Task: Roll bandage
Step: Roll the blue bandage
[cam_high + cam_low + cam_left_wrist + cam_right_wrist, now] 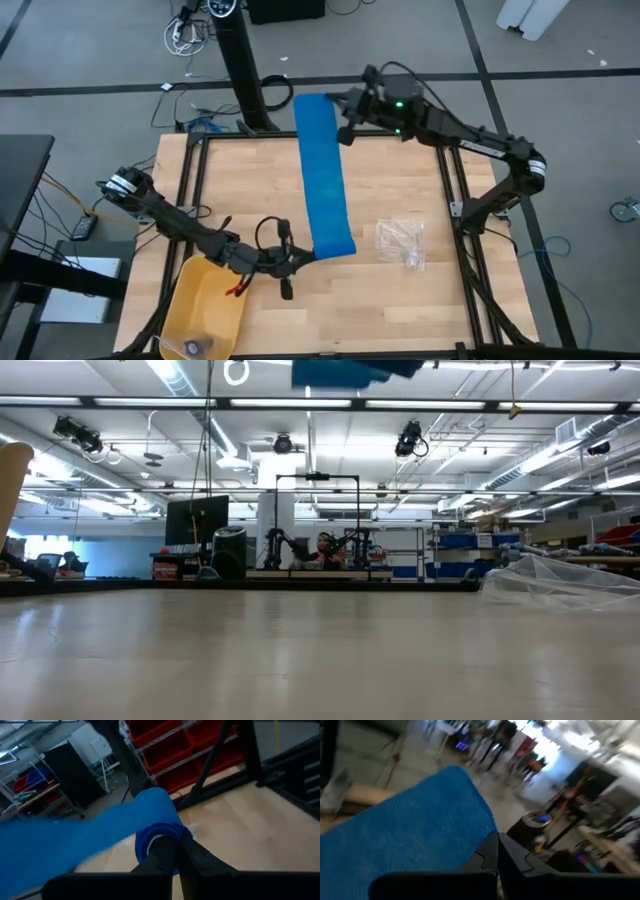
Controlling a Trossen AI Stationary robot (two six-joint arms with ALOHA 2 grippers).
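Bandage (pixel 322 175): bright blue fabric strip, long and flat-sided, stretched taut above the wooden table (pixel 400 300) between the 2 grippers; it runs from the table's far edge down toward its near middle.
Texture: fine woven weave, visible in the right wrist view (pixel 405 845).
Near end: wound into a few tight layers, a small blue roll (pixel 159 837) around the left fingers.
Left gripper (pixel 305 257): near the table's middle front, clamped on the rolled end of the bandage.
Right gripper (pixel 345 118): at the far edge of the table, pinching the bandage's other end, fingers closed together.
Yellow bin (pixel 200 305): near-left corner, apart from the bandage.
Clear plastic bag (pixel 402 242): on the table, right of the strip's near end.
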